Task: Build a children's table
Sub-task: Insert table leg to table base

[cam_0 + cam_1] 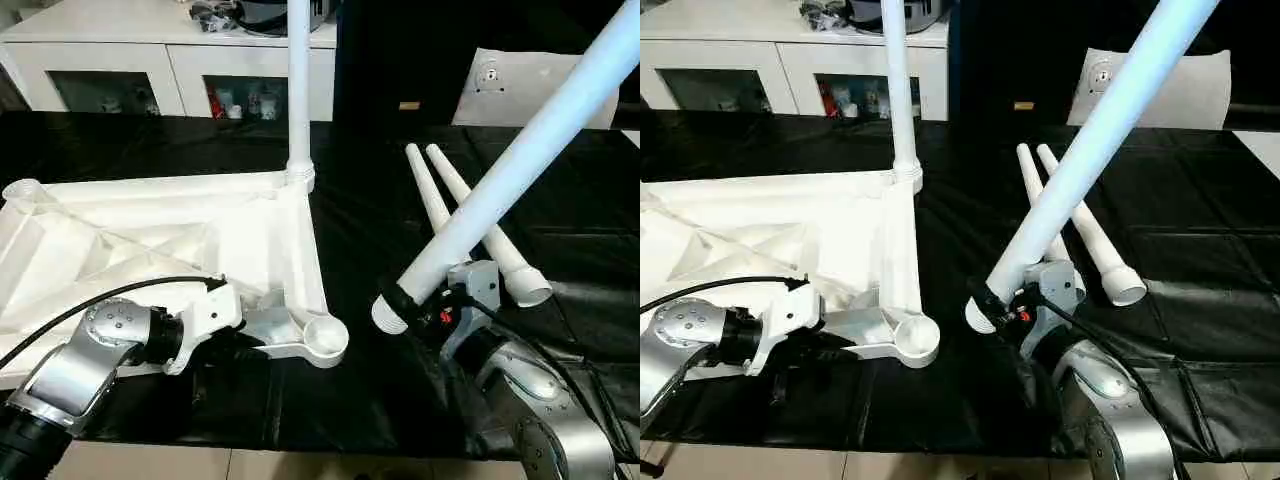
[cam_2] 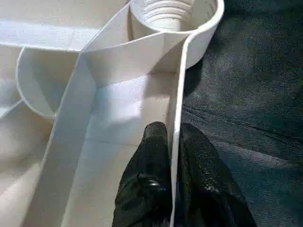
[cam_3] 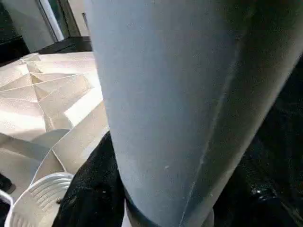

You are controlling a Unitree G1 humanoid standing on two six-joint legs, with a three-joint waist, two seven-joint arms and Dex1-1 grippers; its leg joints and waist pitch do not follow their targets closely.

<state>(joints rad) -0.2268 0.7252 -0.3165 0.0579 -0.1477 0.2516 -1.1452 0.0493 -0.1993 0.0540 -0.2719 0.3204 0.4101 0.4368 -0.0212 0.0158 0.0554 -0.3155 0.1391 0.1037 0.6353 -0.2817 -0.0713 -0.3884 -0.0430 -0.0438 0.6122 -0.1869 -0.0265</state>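
The children's table top (image 1: 150, 230) lies upside down on the black cloth, ribs up. One white leg (image 1: 298, 90) stands upright in its far right corner socket. My left gripper (image 2: 173, 130) is shut on the thin side rim, just short of the near right corner socket (image 1: 325, 338). My right gripper (image 1: 425, 305) is shut on the thick end of a second leg (image 1: 520, 150), which slants up and away to the right. Its threaded end hangs beside the near socket, a little to the right. Two more legs (image 1: 470, 215) lie side by side on the cloth.
A white cabinet (image 1: 120, 70) with glass doors stands behind the table, with clutter on top. A white panel (image 1: 530, 85) leans at the back right. The black cloth (image 1: 380, 400) ends close to the near edge.
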